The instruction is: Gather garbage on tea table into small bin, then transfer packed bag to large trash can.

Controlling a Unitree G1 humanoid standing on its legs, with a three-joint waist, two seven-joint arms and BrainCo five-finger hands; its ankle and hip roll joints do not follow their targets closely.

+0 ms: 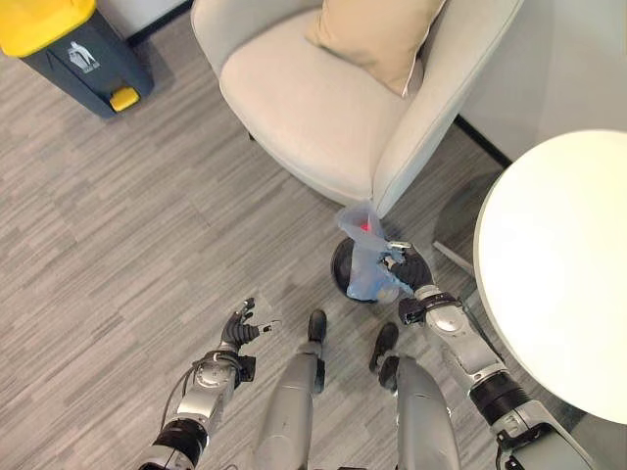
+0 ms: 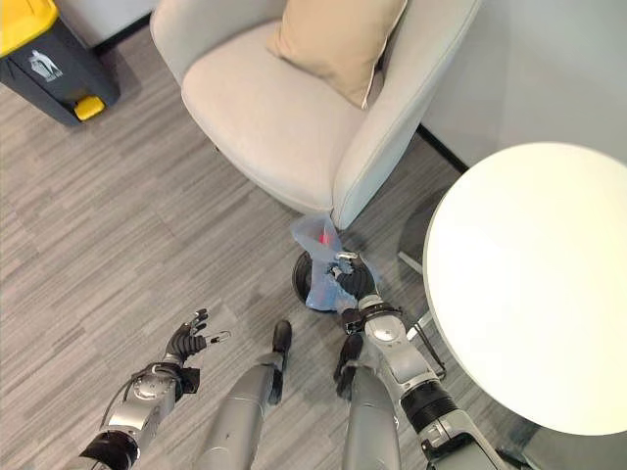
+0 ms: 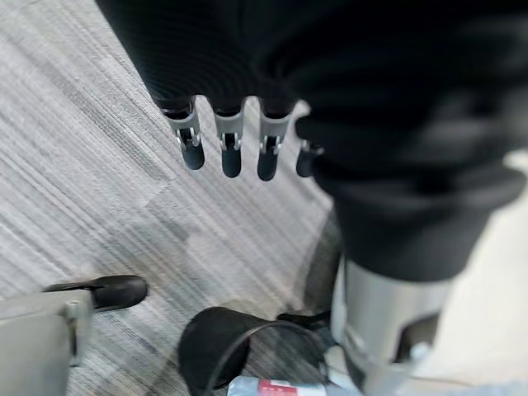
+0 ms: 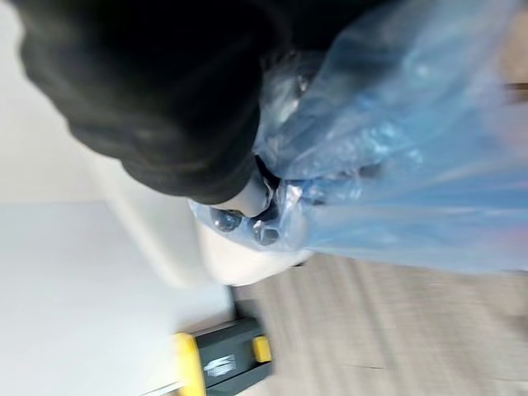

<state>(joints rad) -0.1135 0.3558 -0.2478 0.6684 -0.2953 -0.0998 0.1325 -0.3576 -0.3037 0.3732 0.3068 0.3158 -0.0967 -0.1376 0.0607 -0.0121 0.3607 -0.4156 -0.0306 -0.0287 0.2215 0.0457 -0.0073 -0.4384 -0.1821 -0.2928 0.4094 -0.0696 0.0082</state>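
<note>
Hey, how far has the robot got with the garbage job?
Gathering looks done: the round white table is bare. In hand: the right robot hand grips the blue plastic bag above the small black bin. Left: carrying it to the yellow-lidded trash can. The left robot hand hangs open.

One armchair (image 1: 323,108), one cushion (image 1: 377,34), one round table (image 1: 563,264), one blue bag (image 1: 367,257) and one yellow-lidded bin (image 1: 73,49) were present.
</note>
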